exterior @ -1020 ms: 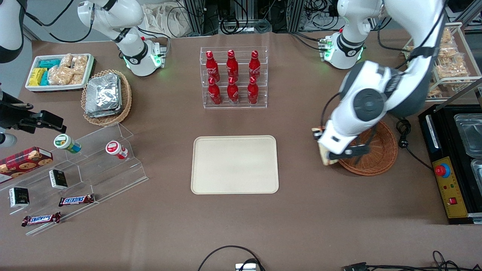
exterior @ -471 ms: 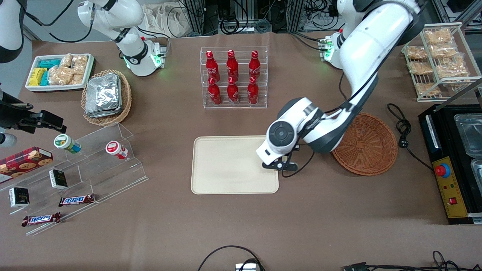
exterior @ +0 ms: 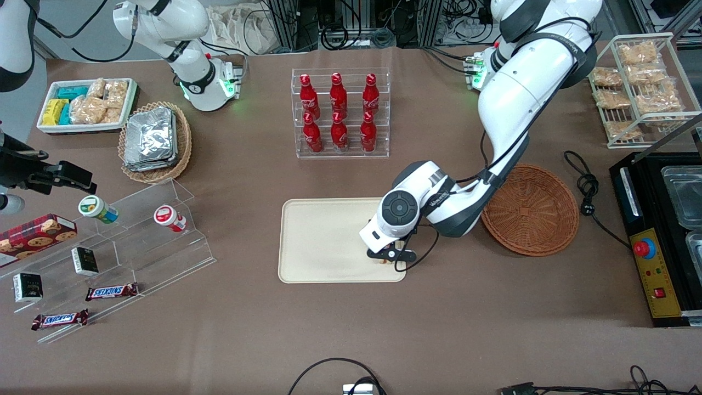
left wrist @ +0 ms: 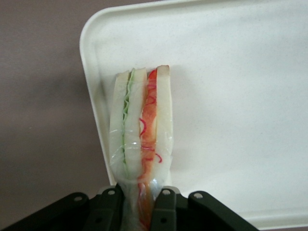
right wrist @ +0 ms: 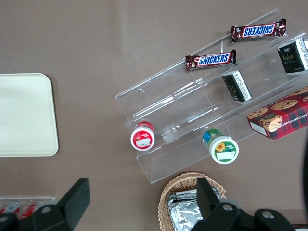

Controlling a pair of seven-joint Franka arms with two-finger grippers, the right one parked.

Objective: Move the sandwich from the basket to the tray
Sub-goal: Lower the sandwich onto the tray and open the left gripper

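Observation:
The sandwich (left wrist: pixel 142 125), a plastic-wrapped wedge of white bread with green and red-orange filling, is pinched at its narrow end by my left gripper (left wrist: pixel 141 197), which is shut on it. In the front view the gripper (exterior: pixel 390 258) hangs over the cream-beige tray (exterior: pixel 323 236), at the tray corner nearest the front camera on the basket's side. The arm's wrist hides nearly all of the sandwich there. In the wrist view the sandwich lies over the tray (left wrist: pixel 231 96) close to its rim; whether it touches I cannot tell. The reddish-brown wicker basket (exterior: pixel 532 211) beside the tray is empty.
A rack of red bottles (exterior: pixel 340 112) stands farther from the camera than the tray. A tan basket of foil packets (exterior: pixel 156 140), a white snack bin (exterior: pixel 88 104) and an acrylic stand (exterior: pixel 109 258) lie toward the parked arm's end. A wire snack rack (exterior: pixel 641 88) and black appliance (exterior: pixel 663 236) flank the basket.
The gripper carried the sandwich from the basket's edge over to the tray, then shifted a little farther over the tray and nearer the front camera.

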